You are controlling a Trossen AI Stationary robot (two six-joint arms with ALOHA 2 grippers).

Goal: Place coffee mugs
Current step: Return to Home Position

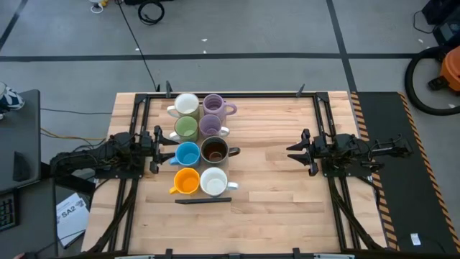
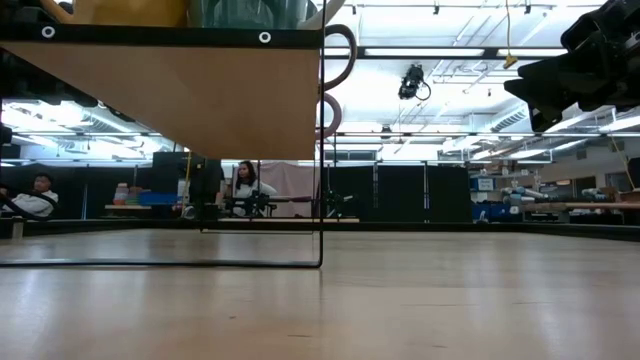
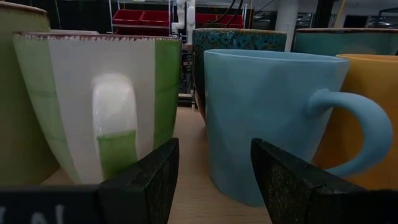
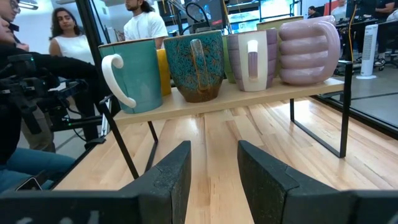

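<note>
Looking straight down first: eight small handled ceramic mugs (image 1: 188, 129) stand packed two by four, at about 10 o'clock from the middle of the pale wooden table (image 1: 273, 208). My left pincer (image 1: 159, 149) sits at their 9 o'clock, just beside the sky-blue ceramic mug (image 1: 187, 154); my right pincer (image 1: 293, 152) waits at their 3 o'clock, well apart.

From table height, only the underside of the flat wooden shelf on thin black wire legs (image 2: 170, 100) shows, at 10 o'clock; the dark bulk at 2 o'clock I take for my right arm (image 2: 585, 60).

Through my left wrist, my fingers (image 3: 146, 183) stand apart with nothing between them, nosed close to the sky-blue ceramic mug, with a green-and-white striped mug (image 3: 93, 99) and a yellow-orange glazed mug (image 3: 373, 93) flanking it.

Through my right wrist, the fingers (image 4: 174, 171) are likewise apart and empty, the loaded shelf across bare table, people (image 4: 143, 28) in the room beyond.

I judge the placing done, every mug up on the shelf, and the step in hand the return home. The next move calls for drawing my left pincer straight back toward 9 o'clock, level, so no finger clips the sky-blue ceramic mug, then folding both arms to rest.
</note>
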